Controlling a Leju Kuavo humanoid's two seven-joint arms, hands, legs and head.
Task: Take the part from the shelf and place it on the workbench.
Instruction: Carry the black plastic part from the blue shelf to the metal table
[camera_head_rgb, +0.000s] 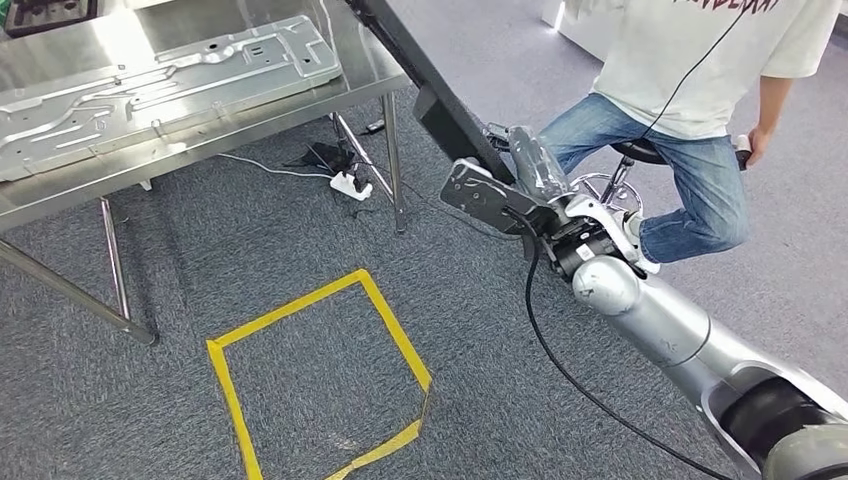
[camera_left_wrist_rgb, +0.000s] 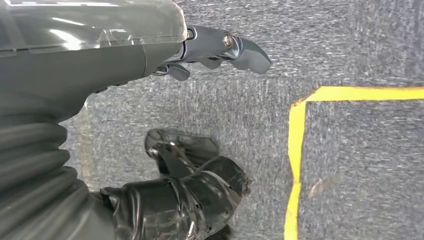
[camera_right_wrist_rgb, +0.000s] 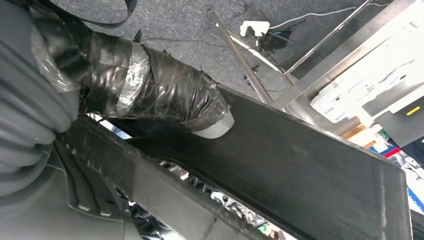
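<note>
A long black part (camera_head_rgb: 400, 45) slants up from the middle of the head view to its top edge, beside the workbench's right end. My right hand (camera_head_rgb: 530, 190) grips its lower end. Seen from the right wrist, tape-wrapped fingers (camera_right_wrist_rgb: 165, 95) curl over the black part (camera_right_wrist_rgb: 310, 170). The workbench (camera_head_rgb: 300, 105) is a steel table at the upper left, with a large stamped metal panel (camera_head_rgb: 150, 85) lying on it. My left hand (camera_left_wrist_rgb: 100, 55) hangs over the grey carpet, fingers apart and holding nothing.
A person (camera_head_rgb: 700, 80) sits on a stool (camera_head_rgb: 625, 165) close to the right of the part. A yellow tape square (camera_head_rgb: 310, 370) marks the carpet in front of me. A white power strip (camera_head_rgb: 350, 185) and cables lie under the table's right end.
</note>
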